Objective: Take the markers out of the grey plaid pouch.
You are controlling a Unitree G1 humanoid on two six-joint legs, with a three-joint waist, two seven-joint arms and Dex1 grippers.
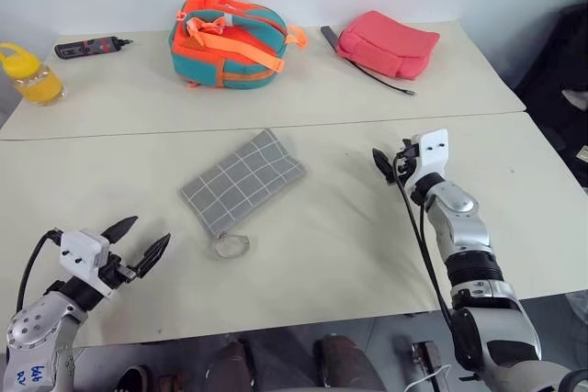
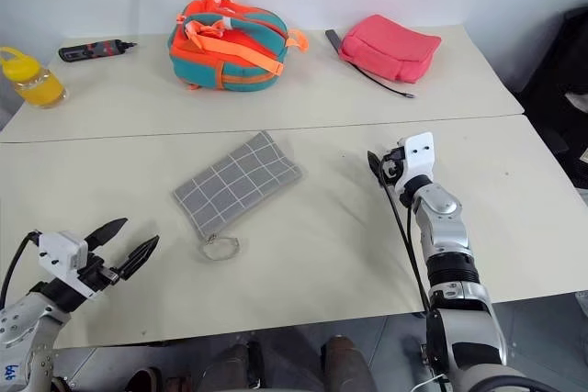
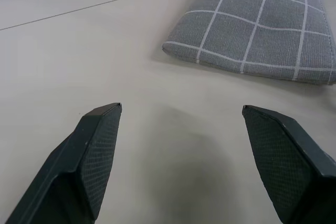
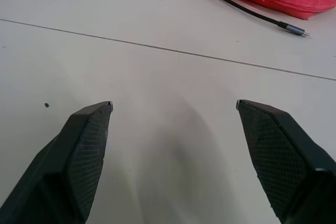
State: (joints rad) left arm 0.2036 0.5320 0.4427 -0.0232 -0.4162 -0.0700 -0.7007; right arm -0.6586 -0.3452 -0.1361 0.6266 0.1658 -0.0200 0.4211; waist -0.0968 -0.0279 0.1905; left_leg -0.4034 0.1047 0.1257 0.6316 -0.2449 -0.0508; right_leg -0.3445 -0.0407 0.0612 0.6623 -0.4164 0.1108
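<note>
Left eye view: pouch (image 1: 243, 182) lies flat mid-table, ring pull (image 1: 231, 246) at its near end; L gripper (image 1: 136, 243) hovers near that end, jaws wide, empty, prob. lined up for the zip; R gripper (image 1: 383, 163) sits well apart on the pouch's other side, also spread, holding nothing; backpack (image 1: 228, 36) and pink pouch (image 1: 387, 43) lie beyond it; markers presumably inside; zip state hard to make out.

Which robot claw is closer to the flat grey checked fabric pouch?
Left. The left gripper is open, just short of the flat grey checked fabric pouch's zipper end with the metal ring. The right gripper, also open, sits farther off, beyond its other end.
</note>
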